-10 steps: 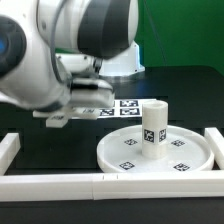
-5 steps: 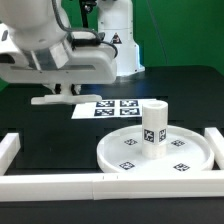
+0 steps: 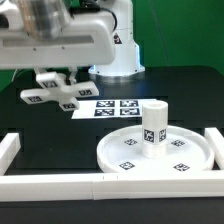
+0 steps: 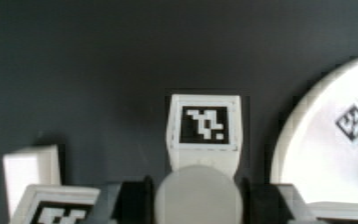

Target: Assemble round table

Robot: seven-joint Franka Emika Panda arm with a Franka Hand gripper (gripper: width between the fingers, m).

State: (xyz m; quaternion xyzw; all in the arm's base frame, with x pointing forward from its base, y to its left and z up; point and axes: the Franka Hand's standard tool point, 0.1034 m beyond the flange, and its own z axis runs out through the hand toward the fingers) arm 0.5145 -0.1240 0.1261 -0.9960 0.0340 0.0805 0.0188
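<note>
Currently the cross-shaped base (image 3: 72, 100) hangs clear of the tabletop (image 3: 40, 130) at middle left of the exterior view, clamped in the closed hand (image 3: 60, 84); the wrist view shows one tagged arm of it projecting ahead of the hand. At lower right of the exterior view, the cylinder leg (image 3: 153, 125) stands upright near the middle of the disc top (image 3: 190, 152), well apart from the base. Probable hazards: the grip bears on smooth plastic, so the base may rotate or slip while carried; lowered off-centre or tilted, it could miss the leg's top, topple the leg, or shove the disc against the border rails (image 3: 60, 182). The marker board (image 3: 115, 108) lies flat near the disc's far rim. Surface: matte black. Room: green backdrop (image 3: 180, 35) behind the arm's pedestal (image 3: 118, 55).
</note>
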